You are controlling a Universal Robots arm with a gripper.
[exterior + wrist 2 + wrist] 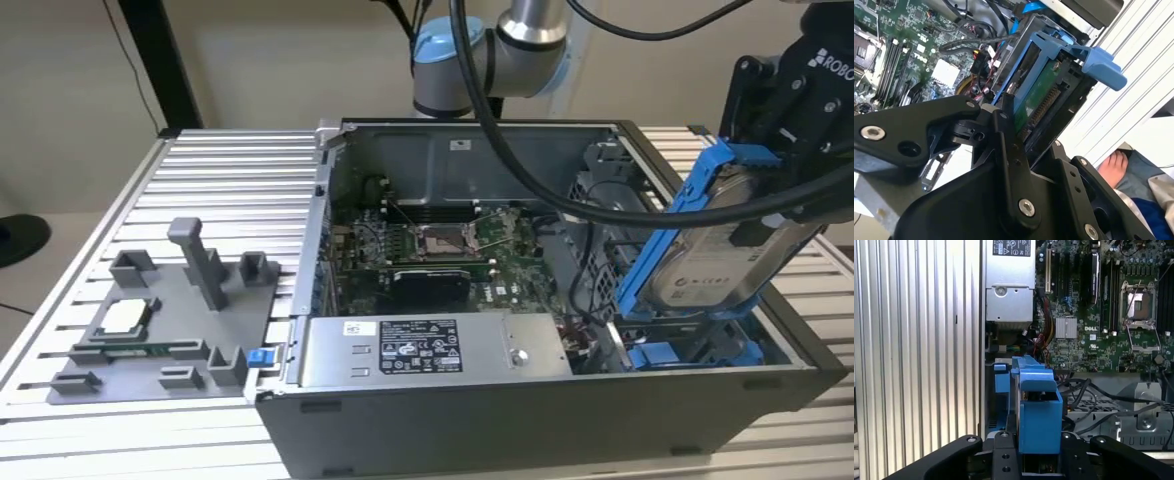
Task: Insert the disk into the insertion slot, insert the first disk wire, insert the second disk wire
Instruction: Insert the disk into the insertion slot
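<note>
One gripper [771, 205] pinches the disk [714, 250], held tilted over the insertion slot [687, 352] at four o'clock in the exterior view (slot mouth mostly hidden). Its grip covers the disk's upper end.

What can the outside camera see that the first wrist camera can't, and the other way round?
Exterior view: the grey fixture tray with upright posts and the arm's blue joint. First wrist view: the small silver heatsink. Both: the disk in its blue frame, held by the gripper, and the silver power supply.
</note>
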